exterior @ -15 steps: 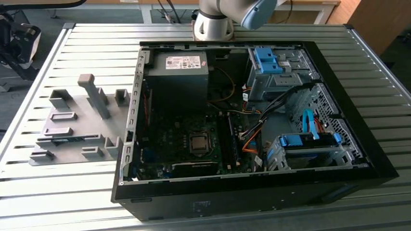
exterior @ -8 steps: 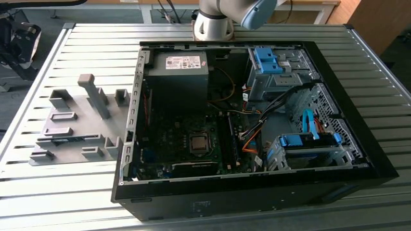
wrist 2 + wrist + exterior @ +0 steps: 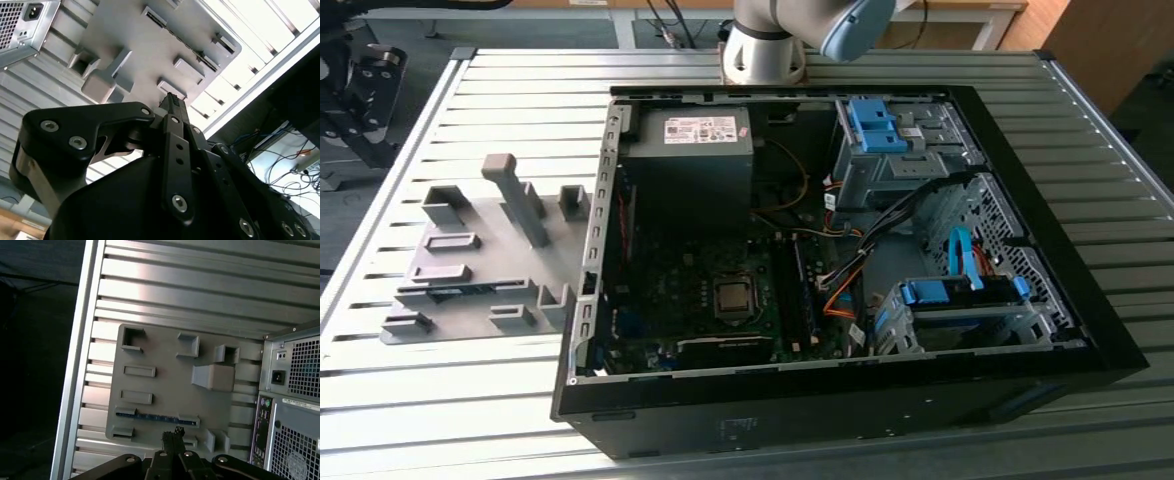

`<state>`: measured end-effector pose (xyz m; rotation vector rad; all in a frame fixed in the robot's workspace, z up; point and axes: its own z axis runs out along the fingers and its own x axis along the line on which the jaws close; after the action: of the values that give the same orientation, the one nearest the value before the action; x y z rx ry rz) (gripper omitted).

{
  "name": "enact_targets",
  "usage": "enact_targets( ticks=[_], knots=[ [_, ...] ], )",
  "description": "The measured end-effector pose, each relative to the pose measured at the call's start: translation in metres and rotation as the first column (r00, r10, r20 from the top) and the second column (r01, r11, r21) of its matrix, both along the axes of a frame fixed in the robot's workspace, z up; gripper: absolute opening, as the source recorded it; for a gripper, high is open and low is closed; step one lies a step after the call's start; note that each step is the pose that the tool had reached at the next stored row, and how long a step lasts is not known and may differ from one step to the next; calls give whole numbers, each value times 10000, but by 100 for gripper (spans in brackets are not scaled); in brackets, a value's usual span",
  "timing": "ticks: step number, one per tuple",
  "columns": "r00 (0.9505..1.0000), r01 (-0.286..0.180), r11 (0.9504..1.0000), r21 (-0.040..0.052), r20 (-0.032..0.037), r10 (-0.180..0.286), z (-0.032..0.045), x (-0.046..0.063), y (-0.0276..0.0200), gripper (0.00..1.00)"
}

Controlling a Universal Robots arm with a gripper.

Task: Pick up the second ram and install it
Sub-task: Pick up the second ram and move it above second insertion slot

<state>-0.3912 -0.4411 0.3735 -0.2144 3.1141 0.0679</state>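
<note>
The gripper (image 3: 172,433) has its 2 fingers (image 3: 173,115) pressed together, with nothing between them. Beyond the fingertips, and apart from them, a grey fixture (image 3: 170,385) lies on a slatted metal table (image 3: 175,295). The ram (image 3: 155,417), a thin blue strip, rests in the fixture between 2 small end blocks, on the side nearest the fingertips. In the exterior view the ram (image 3: 460,291) sits in the fixture, beside an open computer case (image 3: 787,92), on the exterior view's left of it.

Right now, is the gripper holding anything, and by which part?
Nothing is held. The gripper hovers above the grey fixture, where the ram stick lies in its holder.
</note>
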Motion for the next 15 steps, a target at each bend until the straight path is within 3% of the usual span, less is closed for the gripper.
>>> enact_targets(
  ticks=[3, 8, 15],
  knots=[
    [9985, -550, 9985, 0, 0, 550, -6, 0, 0, 11],
    [9907, -1358, 9907, -3, -1, 1358, -13, -1, 0, 11],
    [9903, -1387, 9903, -2, 1, 1387, -14, -1, 0, 11]
  ],
)
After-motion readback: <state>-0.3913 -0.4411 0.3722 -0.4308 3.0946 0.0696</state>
